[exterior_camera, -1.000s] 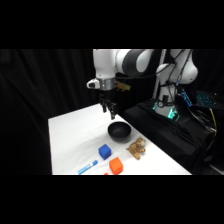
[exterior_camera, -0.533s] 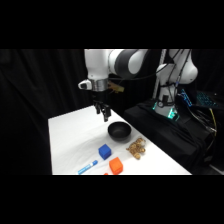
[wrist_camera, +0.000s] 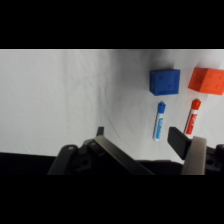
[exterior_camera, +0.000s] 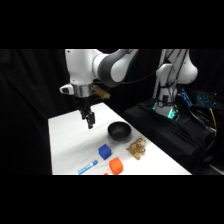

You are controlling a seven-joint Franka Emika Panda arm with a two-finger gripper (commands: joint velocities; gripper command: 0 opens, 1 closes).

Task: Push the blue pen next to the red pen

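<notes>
The blue pen (wrist_camera: 159, 121) is a slim light-blue and white marker lying on the white table (wrist_camera: 60, 100). The red pen (wrist_camera: 192, 117) lies roughly parallel to it, a short gap to its right in the wrist view. In the side view the blue pen (exterior_camera: 87, 167) lies near the table's front edge, and only a tip of the red pen shows at the picture's bottom. My gripper (exterior_camera: 90, 120) hangs above the table's middle, well back from both pens. Its fingers stand apart with nothing between them, and the gripper (wrist_camera: 140, 137) is open.
A blue cube (exterior_camera: 104, 151) and an orange cube (exterior_camera: 116, 165) sit just beyond the pens. A black bowl (exterior_camera: 119, 131) stands right of the gripper, with a small brown object (exterior_camera: 136, 147) near the table's right edge. Dark equipment stands past that edge.
The arm has swung left and forward over the table, away from above the bowl, and the gripper has come lower. The pens, cubes and bowl have not moved.
</notes>
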